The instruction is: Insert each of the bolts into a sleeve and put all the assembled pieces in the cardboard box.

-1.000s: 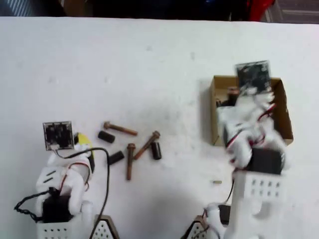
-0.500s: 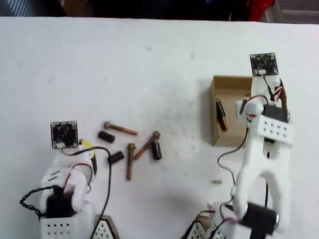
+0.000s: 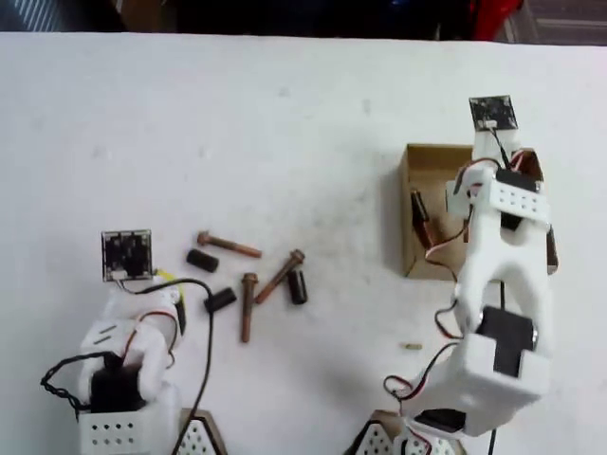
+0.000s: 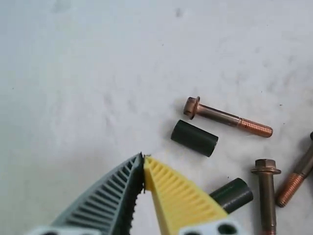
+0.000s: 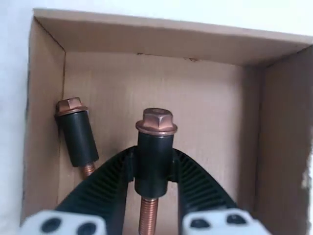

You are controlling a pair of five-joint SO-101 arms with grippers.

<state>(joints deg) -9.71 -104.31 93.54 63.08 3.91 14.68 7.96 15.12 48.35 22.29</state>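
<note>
**Holding a sleeved bolt inside the cardboard box**

One assembled piece (image 5: 156, 123), a copper bolt through a black sleeve, is clamped at the sleeve between the black fingers (image 5: 110, 183) of the right gripper (image 5: 154, 161), inside the cardboard box (image 5: 146, 39). Whether it touches the box floor cannot be told. A second assembled piece (image 5: 77, 137) lies apart from it against the box's side wall; in the high view it (image 3: 422, 220) is seen along the box's left wall. The box (image 3: 410, 190) is placed at centre right of the high view and is partly covered by the right arm.

Three loose bolts (image 3: 229, 245) (image 3: 248, 305) (image 3: 281, 275) and three loose sleeves (image 3: 202, 260) (image 3: 221, 300) (image 3: 298, 285) are scattered at lower centre-left of the white table (image 3: 285, 123). None of these are joined.

The left gripper (image 4: 143, 169) is held low at lower left of the high view, near the closest sleeve (image 4: 232, 194). Its grey and yellow fingers are pressed together at the tips, and nothing is grasped.

A small brass-coloured bit (image 3: 411, 347) lies below the box.
</note>
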